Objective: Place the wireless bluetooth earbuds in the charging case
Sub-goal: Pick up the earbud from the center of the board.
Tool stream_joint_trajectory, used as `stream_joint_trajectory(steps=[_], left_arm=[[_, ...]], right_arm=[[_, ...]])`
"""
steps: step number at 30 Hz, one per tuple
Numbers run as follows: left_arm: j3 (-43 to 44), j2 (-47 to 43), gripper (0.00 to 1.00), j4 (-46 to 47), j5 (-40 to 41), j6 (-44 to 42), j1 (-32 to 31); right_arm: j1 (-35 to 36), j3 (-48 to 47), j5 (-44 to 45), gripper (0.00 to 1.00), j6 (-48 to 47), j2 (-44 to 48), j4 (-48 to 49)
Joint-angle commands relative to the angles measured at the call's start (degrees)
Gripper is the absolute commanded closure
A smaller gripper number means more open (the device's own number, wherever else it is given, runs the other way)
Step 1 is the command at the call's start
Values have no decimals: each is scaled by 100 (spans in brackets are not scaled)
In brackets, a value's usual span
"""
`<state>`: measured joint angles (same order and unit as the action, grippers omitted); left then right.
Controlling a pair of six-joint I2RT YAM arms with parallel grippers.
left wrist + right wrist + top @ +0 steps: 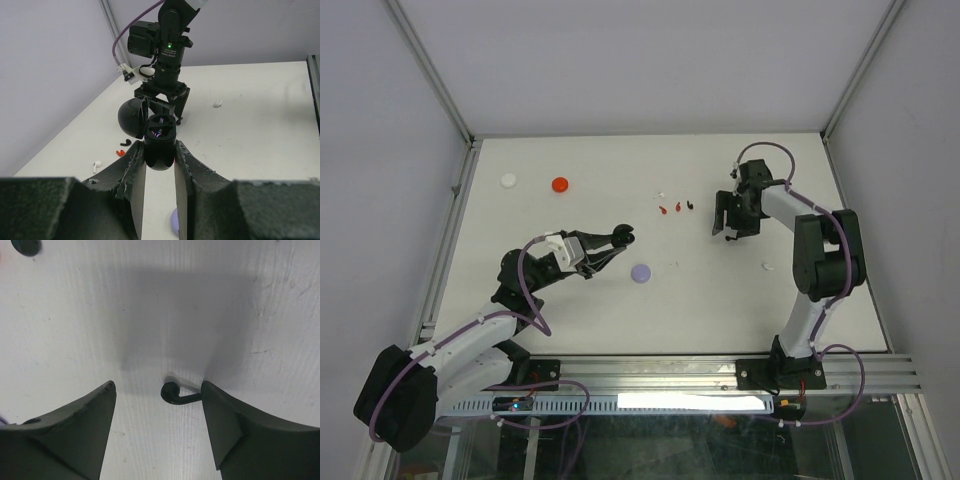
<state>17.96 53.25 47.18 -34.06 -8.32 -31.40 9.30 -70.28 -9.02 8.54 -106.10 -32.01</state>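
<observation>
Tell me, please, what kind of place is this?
Probably a robotics lab test cell. The left arm and right arm are bolted to a metal rail at the edge of a white table. Plain grey panels enclose it, and tiny earbuds and round cases lie scattered.

White-and-black arms [460,345], lavender cables [120,40], dark textured pincer fingers [129,172], one green indicator light [169,46]

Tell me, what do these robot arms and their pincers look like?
The left arm and right arm have white links between chunky black joints, each trailed by a looping lavender cable. The left pincer and right pincer are black, with two wedge-shaped fingers each. A green light glows on the right arm's wrist.
</observation>
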Motion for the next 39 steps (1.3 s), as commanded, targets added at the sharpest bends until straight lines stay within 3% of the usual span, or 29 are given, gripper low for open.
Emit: stream_joint_trajectory(steps=[1,9,25,39], left_arm=[[80,28,100,301,-142,-47,20],[110,118,100,307,-207,14,20],[136,180,100,276,-252,22,26],[186,168,100,153,-383,6,21]], right_arm=[[26,231,-126,28,135,344,-255],[170,296,-274,29,137,494,-279],[489,-417,1177,40,-197,61,-642],[454,-777,1064,51,-719,-464,-1085]])
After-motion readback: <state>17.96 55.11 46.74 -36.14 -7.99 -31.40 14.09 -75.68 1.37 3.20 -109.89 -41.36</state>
